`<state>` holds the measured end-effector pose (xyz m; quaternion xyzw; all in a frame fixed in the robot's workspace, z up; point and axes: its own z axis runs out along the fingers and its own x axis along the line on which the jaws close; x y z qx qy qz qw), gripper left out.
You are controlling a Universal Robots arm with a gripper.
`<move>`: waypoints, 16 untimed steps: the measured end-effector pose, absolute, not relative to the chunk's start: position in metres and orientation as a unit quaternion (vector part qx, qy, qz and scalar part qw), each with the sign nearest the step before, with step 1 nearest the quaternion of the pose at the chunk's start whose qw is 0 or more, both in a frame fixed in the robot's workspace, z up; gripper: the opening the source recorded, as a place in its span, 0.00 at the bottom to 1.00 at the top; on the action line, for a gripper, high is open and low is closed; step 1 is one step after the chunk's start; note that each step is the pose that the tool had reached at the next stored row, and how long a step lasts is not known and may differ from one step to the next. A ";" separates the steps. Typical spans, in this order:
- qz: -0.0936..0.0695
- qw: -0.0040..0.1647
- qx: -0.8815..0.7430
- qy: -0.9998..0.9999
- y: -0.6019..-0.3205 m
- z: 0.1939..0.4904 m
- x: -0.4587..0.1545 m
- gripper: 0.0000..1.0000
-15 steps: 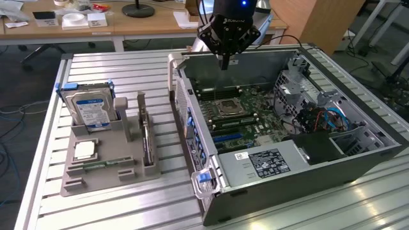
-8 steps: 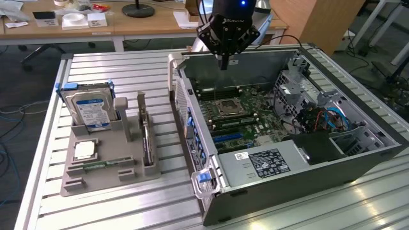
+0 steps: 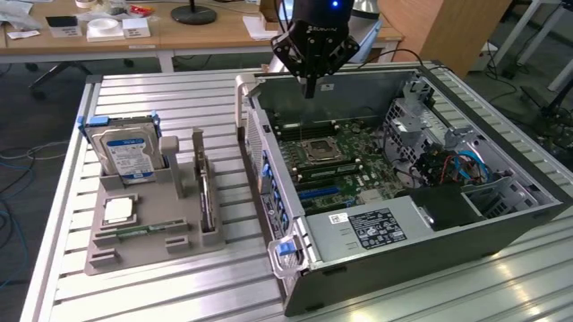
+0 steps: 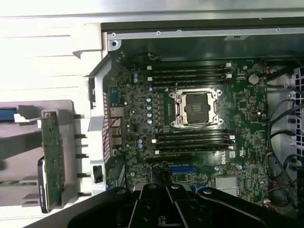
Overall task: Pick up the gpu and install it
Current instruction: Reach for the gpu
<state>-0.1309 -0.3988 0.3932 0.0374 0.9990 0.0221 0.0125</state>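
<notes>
The gpu [image 3: 208, 196] stands on its long edge in a slot of the grey holder [image 3: 170, 201], at the exterior view's left of the computer case. The wrist view gives its green board at a slant. My gripper [image 3: 310, 90] hangs above the motherboard in the open case [image 3: 296, 268], well away from the gpu. Its black fingers meet in a point, shut, with nothing between them. In the wrist view the gripper [image 4: 166, 189] looks straight down on the motherboard [image 4: 247, 99].
A silver hard drive [image 3: 130, 151] with a blue-white label stands at the holder's far end. A processor chip [image 3: 118, 210] and a memory stick [image 3: 143, 230] lie in the holder's near part. Inside the case are an empty processor socket [image 4: 196, 108], memory slots and cables [image 3: 457, 168].
</notes>
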 end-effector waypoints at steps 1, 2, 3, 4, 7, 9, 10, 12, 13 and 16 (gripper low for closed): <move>0.022 0.012 0.037 0.999 -0.399 0.393 -0.132 0.11; 0.022 0.012 0.037 0.999 -0.399 0.393 -0.134 0.11; 0.022 0.012 0.037 0.999 -0.399 0.393 -0.135 0.11; 0.022 0.012 0.037 0.999 -0.399 0.393 -0.136 0.11; 0.022 0.012 0.037 0.999 -0.399 0.393 -0.140 0.11; 0.022 0.012 0.037 0.999 -0.399 0.393 -0.143 0.11; 0.022 0.012 0.037 0.999 -0.399 0.393 -0.144 0.11; 0.022 0.012 0.037 0.999 -0.399 0.393 -0.146 0.11; 0.022 0.013 0.037 0.999 -0.399 0.393 -0.147 0.11; 0.022 0.012 0.037 0.999 -0.399 0.393 -0.150 0.11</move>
